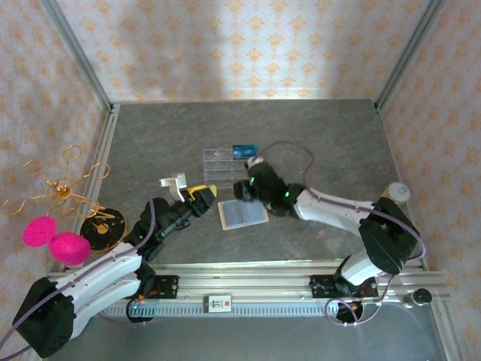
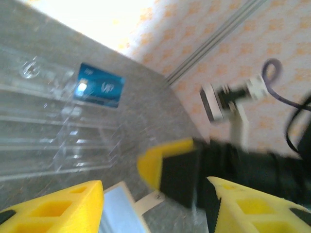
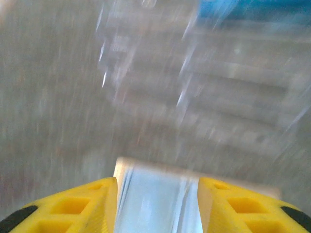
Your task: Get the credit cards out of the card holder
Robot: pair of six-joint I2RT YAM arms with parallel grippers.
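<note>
Left gripper [image 1: 201, 194], jaws parted and empty, stands just left of the card holder [image 1: 242, 214], lying open mid-tabletop. Right gripper [image 3: 158, 182], jaws parted, hangs directly over it and is judged nearer. One credit card [image 1: 243, 151] lies beyond.

Table [image 1: 331, 143]: dark grey, mottled stone look.
Wallpapered walls [image 1: 248, 45]: cream-pink with a repeating orange floral motif.
Small folding card holder [image 1: 242, 214]: cream outside, pale blue-grey inner pockets.
Flat rectangular credit card [image 1: 243, 151]: blue, small white markings.
Plastic compartment tray [image 1: 218, 167]: clear, colourless, white glints.
Left hand [image 1: 201, 192]: yellow fingers, black behind them.
Right hand [image 3: 158, 194]: also yellow fingers, with a black body and green lights in the top view.
Arm links [image 1: 331, 207]: white, with black joints.
Cable [image 1: 289, 145]: purple.
Two fluffy pom-poms [image 1: 56, 241]: hot pink.
Wire ornament [image 1: 64, 184]: gold.
Round disc [image 1: 104, 229]: black with gold marks.
Frame rails [image 1: 301, 274]: silver metal.
</note>
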